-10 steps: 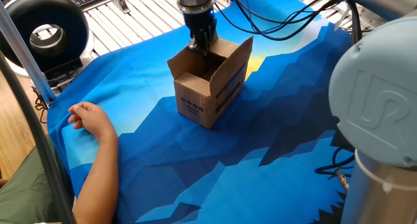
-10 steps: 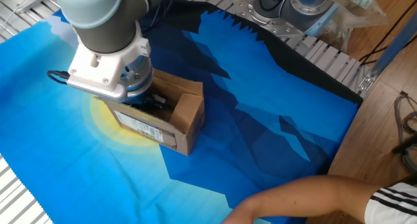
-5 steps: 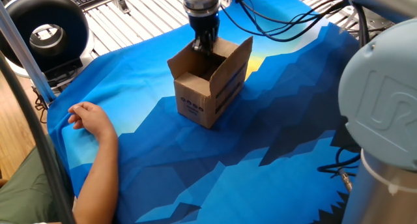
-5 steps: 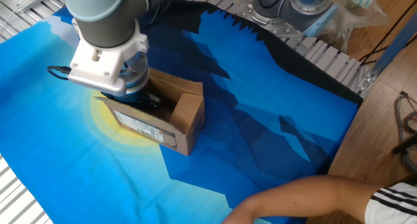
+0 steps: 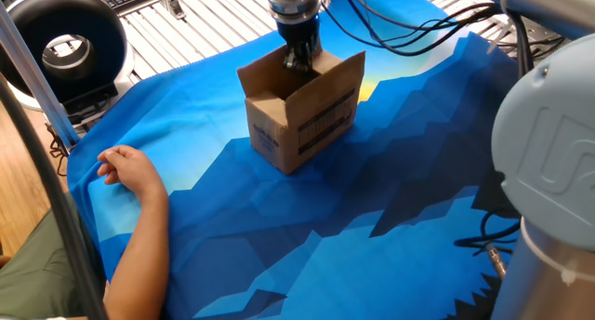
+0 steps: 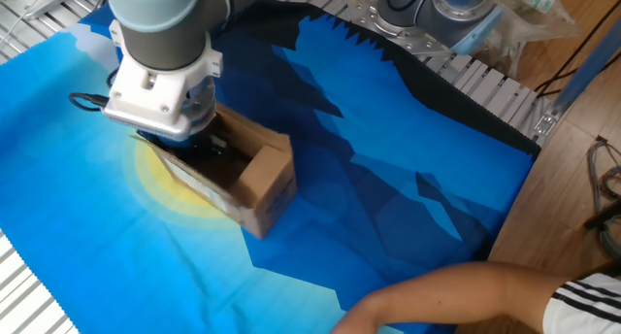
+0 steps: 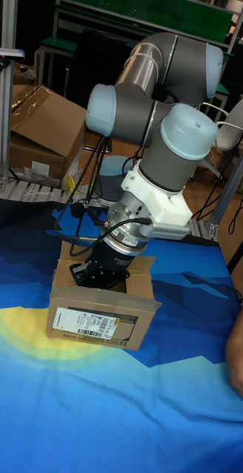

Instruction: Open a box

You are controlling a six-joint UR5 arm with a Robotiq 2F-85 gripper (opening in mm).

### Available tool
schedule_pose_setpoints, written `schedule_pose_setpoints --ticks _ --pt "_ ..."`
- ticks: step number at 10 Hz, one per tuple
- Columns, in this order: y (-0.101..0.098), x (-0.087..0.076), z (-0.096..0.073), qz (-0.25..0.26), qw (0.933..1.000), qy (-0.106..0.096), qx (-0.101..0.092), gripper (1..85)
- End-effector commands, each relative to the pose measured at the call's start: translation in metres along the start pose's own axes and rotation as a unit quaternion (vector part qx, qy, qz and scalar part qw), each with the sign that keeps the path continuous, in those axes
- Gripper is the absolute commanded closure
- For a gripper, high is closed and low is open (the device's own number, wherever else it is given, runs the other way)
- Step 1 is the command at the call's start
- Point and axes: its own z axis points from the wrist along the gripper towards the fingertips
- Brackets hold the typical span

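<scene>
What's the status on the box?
End effector down inside the cardboard box, jaw state hidden. Box flaps up, top open. Person's hand resting on the cloth, apart from the box.

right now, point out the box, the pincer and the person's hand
box (image 5: 311, 125), one fixed view, on its printed side wall
pincer (image 5: 299, 60), one fixed view, at its tips inside the box top
person's hand (image 5: 128, 167), one fixed view, on its back

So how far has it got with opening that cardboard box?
Mostly there, it seems. The box already has its top open, with flaps standing up and the dark inside visible. In hand: the gripper is down at the far edge of the opening, apparently working a flap; whether its jaws are clamped on cardboard I cannot tell. Left, probably: folding the remaining flaps fully outward and lifting clear.
</scene>
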Motion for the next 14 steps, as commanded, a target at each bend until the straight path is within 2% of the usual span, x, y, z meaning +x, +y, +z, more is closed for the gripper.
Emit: schedule_pose_setpoints --ticks 1,3,8,11,14 --pt "-0.001 0.006 -0.021 0.021 0.9991 0.03 0.021 84.3" --pt "-0.002 0.011 -0.031 0.03 0.9979 0.048 0.03 84.3" --pt "-0.027 0.038 -0.038 0.017 0.9925 0.098 0.072 84.3" --pt "-0.032 0.045 -0.041 0.016 0.9912 0.108 0.075 84.3" --pt "-0.042 0.053 -0.043 0.006 0.9906 0.11 0.08 84.3"
